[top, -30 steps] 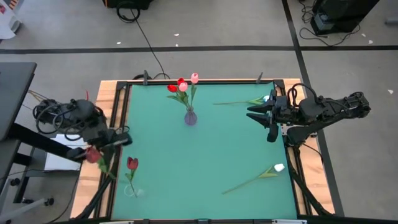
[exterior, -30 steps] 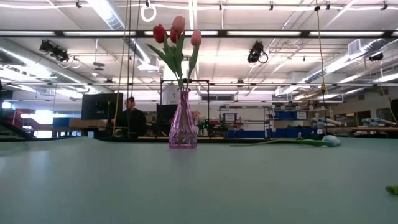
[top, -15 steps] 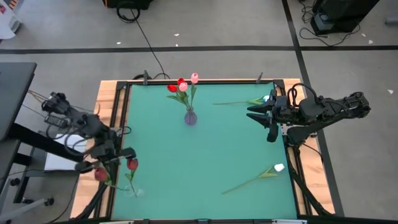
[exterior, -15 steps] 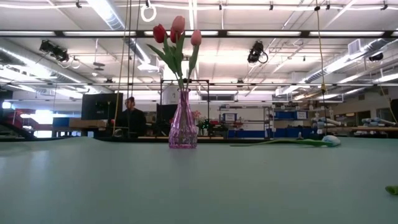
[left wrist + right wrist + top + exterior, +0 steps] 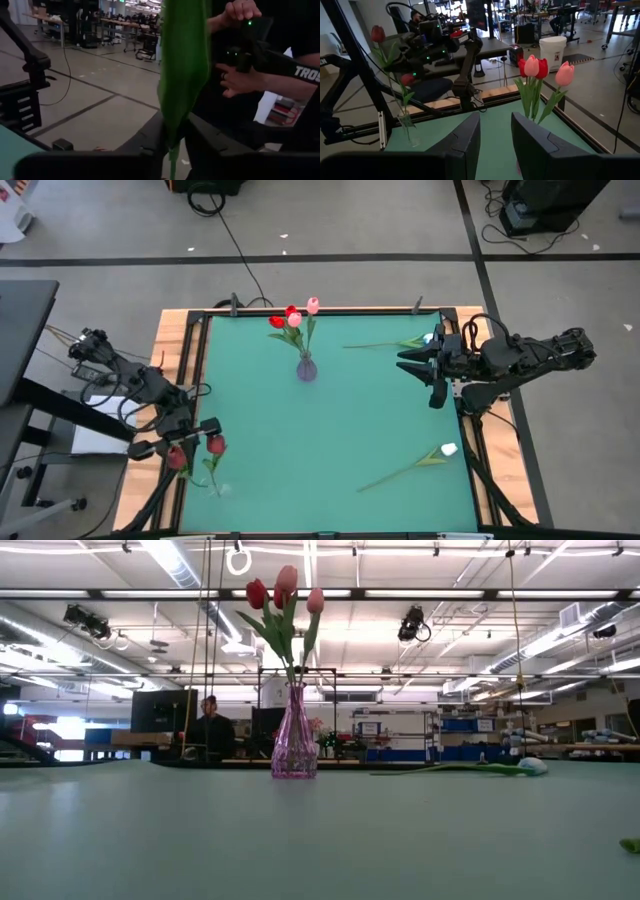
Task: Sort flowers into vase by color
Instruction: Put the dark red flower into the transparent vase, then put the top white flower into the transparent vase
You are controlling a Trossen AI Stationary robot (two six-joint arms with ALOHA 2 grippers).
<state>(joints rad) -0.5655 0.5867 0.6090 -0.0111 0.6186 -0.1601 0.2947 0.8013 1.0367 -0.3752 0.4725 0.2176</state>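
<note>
Looking down, the left gripper (image 5: 172,448) grips a dark red tulip (image 5: 176,459) at the worktop's (image 5: 340,420) left edge, beside a clear vase (image 5: 213,485); the right gripper (image 5: 420,365), jaws open, hovers right. Level view: purple vase (image 5: 294,745) holds red and pink tulips (image 5: 283,590)

Two flowers (image 5: 405,342) (image 5: 415,464) lie right of the vase (image 5: 306,367).

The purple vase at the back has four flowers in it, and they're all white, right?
Not quite. The purple vase does hold four flowers, but the high view shows them red and pink, not white. The white ones lie on the table.
</note>
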